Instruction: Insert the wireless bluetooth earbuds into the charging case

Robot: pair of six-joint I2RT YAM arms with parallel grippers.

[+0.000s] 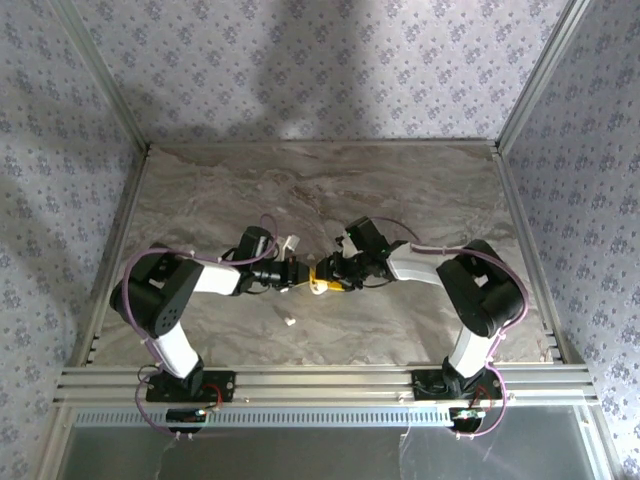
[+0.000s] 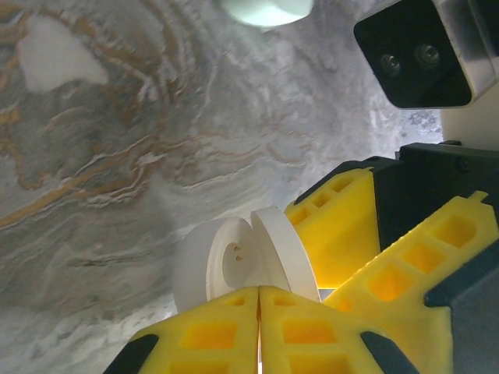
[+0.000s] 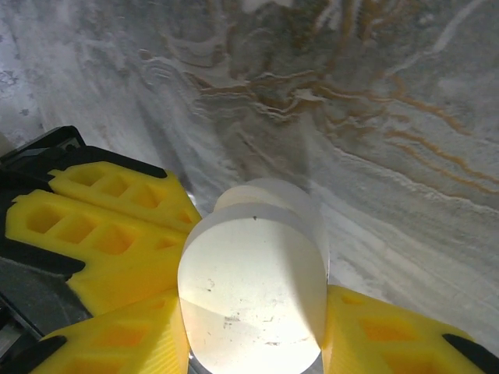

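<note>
A white charging case (image 2: 226,263) hangs open above the marble table, its lid (image 2: 282,251) tilted to the right. One socket with two contact pins shows, and nothing sits in it. My left gripper (image 2: 258,290) is shut, its yellow fingertips pressed together right in front of the case's lower edge. My right gripper (image 3: 253,315) is opening around the case's oval shell (image 3: 253,288), a yellow finger on each side. Both grippers meet at the table's middle (image 1: 318,278). One of the wireless bluetooth earbuds (image 1: 290,321), a tiny white bit, lies on the table nearer the arm bases.
A pale oval case (image 2: 265,9) hangs above the marble between my grippers, and a small white object (image 1: 291,242) sits behind the left wrist. Aluminium rails (image 1: 320,382) and patterned walls bound the table.
</note>
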